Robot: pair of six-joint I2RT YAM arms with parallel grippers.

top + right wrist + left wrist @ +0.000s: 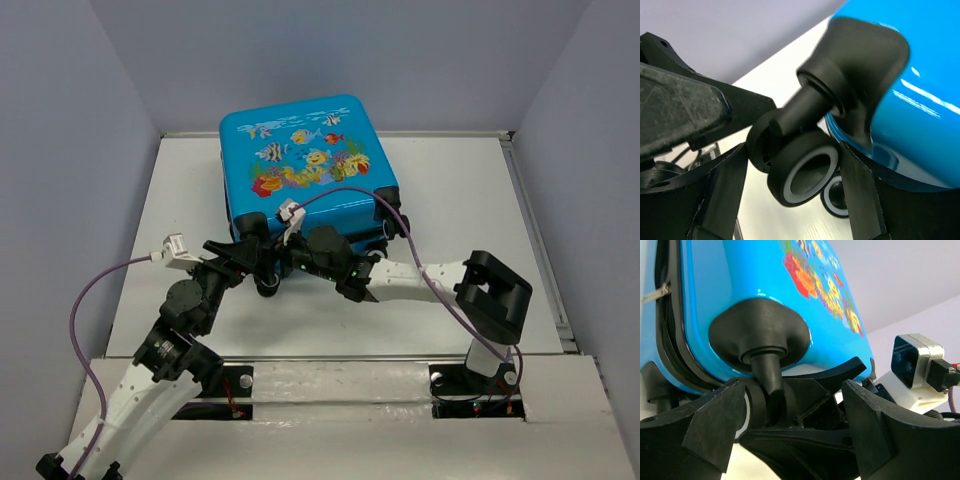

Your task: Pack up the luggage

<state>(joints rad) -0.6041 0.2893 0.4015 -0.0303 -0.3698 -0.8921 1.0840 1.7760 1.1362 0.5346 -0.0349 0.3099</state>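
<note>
Toward the far middle of the white surface (455,200) you have the luggage (300,150), lying with its fish-print face up and its wheeled end turned to the arms. Both arms reach in to that near end and meet close together at its left corner.

Your left hand (790,425) is spread wide. Between its fingers (715,425) stands the black caster housing (757,332) with its stem, and a black finger of the other arm crosses the same gap. The zipper seam (671,340) runs up the luggage's side at the left of that view.

Your right hand (792,185) has a black-and-white wheel (807,175) between its fingers (860,200), which sit close on either side. You cannot tell from these views whether they press on it. A second wheel (837,197) shows just behind.
</note>
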